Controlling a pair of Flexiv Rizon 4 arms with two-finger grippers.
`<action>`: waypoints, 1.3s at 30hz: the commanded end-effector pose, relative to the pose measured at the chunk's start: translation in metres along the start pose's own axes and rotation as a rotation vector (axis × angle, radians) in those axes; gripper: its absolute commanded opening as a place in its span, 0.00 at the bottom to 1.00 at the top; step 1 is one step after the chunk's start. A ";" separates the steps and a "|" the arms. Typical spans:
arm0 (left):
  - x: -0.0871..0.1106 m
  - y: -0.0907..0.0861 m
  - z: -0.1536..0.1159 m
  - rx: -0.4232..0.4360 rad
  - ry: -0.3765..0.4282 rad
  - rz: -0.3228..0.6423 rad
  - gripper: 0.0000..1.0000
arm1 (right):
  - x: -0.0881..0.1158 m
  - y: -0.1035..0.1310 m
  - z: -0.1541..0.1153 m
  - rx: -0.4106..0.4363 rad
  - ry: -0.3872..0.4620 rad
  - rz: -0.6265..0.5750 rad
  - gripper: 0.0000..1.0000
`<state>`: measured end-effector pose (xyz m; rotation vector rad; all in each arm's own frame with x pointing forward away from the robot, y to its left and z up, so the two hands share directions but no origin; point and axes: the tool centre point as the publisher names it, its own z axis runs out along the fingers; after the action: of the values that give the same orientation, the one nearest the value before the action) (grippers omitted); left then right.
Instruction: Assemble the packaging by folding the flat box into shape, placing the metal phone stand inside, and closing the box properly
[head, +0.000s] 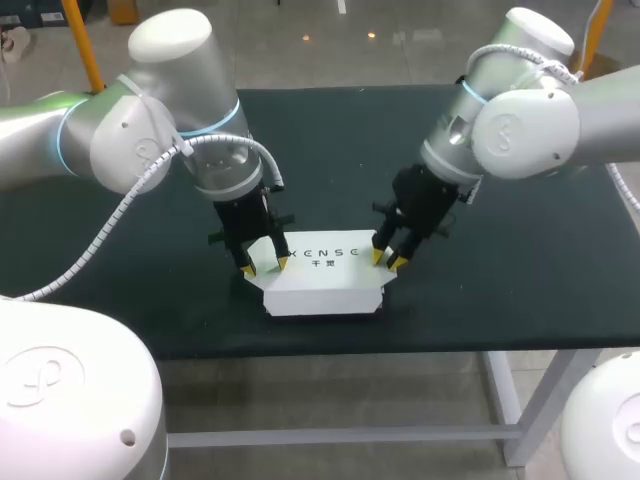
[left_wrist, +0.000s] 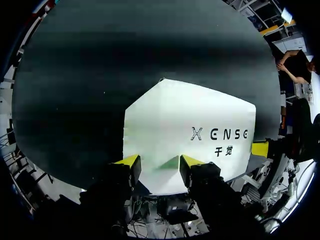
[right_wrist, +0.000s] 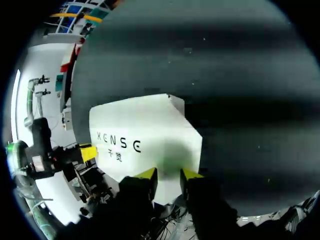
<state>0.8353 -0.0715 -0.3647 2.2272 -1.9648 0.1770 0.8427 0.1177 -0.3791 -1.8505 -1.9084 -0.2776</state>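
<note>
Nearest to us, the white box (head: 322, 283) is sitting on the dark table (head: 520, 270) close to its front edge, folded into shape, with its printed top face lying flat and facing up. We are holding our left gripper (head: 265, 265) over the box's left end, pointing down at the flap there. Its fingertips (left_wrist: 131, 161) are standing well apart and released, with the edge of the white top showing between them and nothing clamped. We are holding our right gripper (head: 388, 260) at the opposite end, tilted inward over the middle of that end. Its yellow tips are standing parted by a narrow gap, with the box top showing through it and nothing pinched. In each wrist view, one yellow tip of the other gripper is showing at the far end of the box. Beyond the box, the dark tabletop is stretching away toward the far edge.
</note>
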 end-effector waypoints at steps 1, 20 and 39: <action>0.000 0.001 0.003 0.008 -0.001 0.003 0.56 | -0.002 -0.007 0.004 -0.038 0.005 -0.012 0.35; 0.002 0.004 0.005 0.078 0.034 0.046 0.56 | -0.002 -0.007 0.002 -0.080 0.033 -0.038 0.36; -0.001 0.006 0.008 0.104 0.105 0.102 0.55 | -0.002 -0.008 0.008 -0.110 0.075 -0.061 0.35</action>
<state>0.8300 -0.0727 -0.3683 2.1312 -2.0567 0.4030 0.8358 0.1191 -0.3822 -1.8294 -1.9368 -0.4663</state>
